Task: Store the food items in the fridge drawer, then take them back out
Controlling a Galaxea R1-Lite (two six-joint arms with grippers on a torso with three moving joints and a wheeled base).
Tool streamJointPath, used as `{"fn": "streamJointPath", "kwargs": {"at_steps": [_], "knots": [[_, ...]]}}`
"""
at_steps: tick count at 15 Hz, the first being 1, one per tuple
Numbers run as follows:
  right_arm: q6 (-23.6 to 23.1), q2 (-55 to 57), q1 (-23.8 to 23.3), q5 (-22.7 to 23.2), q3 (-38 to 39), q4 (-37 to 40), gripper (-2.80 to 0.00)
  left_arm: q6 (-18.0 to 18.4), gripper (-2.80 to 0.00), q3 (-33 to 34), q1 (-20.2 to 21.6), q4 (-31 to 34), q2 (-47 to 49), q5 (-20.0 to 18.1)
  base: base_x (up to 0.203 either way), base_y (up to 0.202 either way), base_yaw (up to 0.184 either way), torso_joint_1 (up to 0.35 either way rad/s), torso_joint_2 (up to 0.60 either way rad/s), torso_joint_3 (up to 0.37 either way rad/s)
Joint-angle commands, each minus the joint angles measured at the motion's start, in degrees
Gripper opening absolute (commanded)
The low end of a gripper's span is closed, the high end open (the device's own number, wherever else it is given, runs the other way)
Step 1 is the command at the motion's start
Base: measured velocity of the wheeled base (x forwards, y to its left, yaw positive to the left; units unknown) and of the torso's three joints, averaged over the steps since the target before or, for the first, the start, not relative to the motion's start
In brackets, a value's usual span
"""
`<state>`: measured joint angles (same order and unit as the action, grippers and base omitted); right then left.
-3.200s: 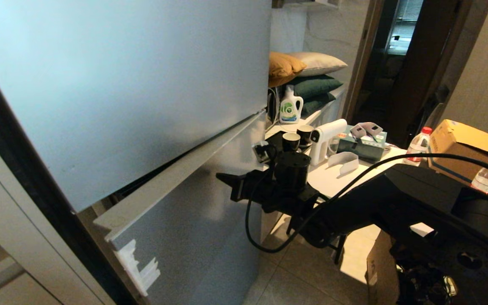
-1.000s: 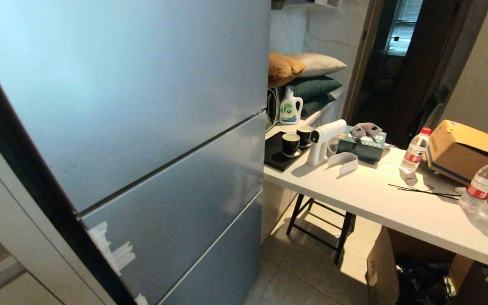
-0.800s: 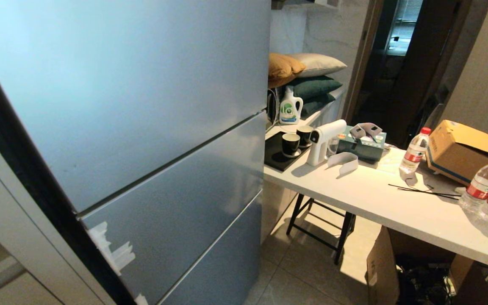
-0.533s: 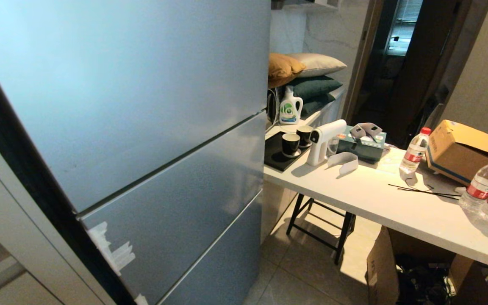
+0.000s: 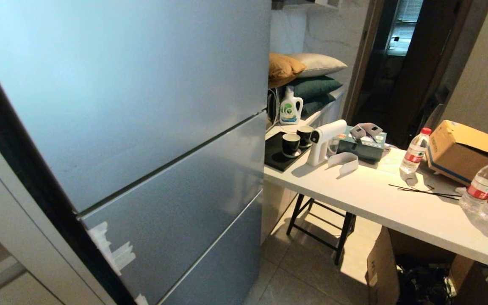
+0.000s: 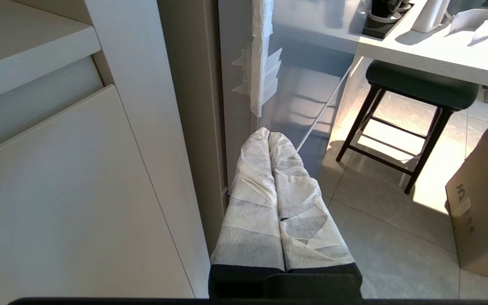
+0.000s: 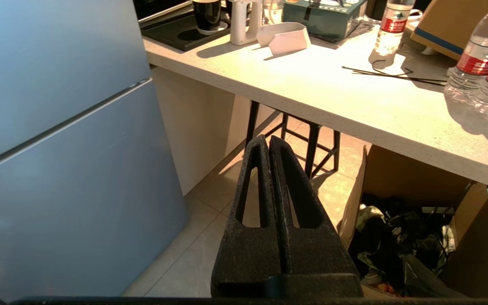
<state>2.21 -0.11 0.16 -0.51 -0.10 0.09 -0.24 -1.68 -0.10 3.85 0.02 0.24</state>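
Fridge drawer flush with the other silver-grey fronts; nothing of its clear tray shows. Food items not in view: neither potato nor pepper visible on the table or elsewhere, so whether they lie inside the fridge cannot be told.

Left gripper, fingers wrapped in white tape, pressed together and empty, hangs low beside the fridge's edge, pointing nearly level. Right gripper, black fingers together, empty, hangs low between fridge front and table, above a cardboard box. Neither arm shows in the head view.

Judgement: both arms look parked; the drawer phase reads as finished or between rounds. If another pull is due, best practice would be to part the fingers before reaching the drawer's top lip, hook squarely near mid-width and draw straight out, so the front doesn't rack. Stool and box crowd the right side; mind the elbow swing.
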Motion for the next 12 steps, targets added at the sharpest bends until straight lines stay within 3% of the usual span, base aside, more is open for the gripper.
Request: {"fn": "streamJointPath", "kwargs": {"at_steps": [1,3,12], "knots": [[-0.01,0.11,0.02,-0.02,0.01,0.09,-2.8,-0.02,-2.8,0.01,0.01,0.01,-0.02,0.02,0.0,0.0,0.0,0.0,0.0,0.0],[0.08,0.11,0.02,-0.02,0.01,0.09,-2.8,-0.02,-2.8,0.01,0.01,0.01,-0.02,0.02,-0.002,-0.002,0.052,-0.001,0.0,0.001],[-0.01,0.11,0.02,-0.02,0.01,0.09,-2.8,-0.02,-2.8,0.01,0.01,0.01,-0.02,0.02,0.0,-0.008,0.172,0.002,0.0,0.0]]}}
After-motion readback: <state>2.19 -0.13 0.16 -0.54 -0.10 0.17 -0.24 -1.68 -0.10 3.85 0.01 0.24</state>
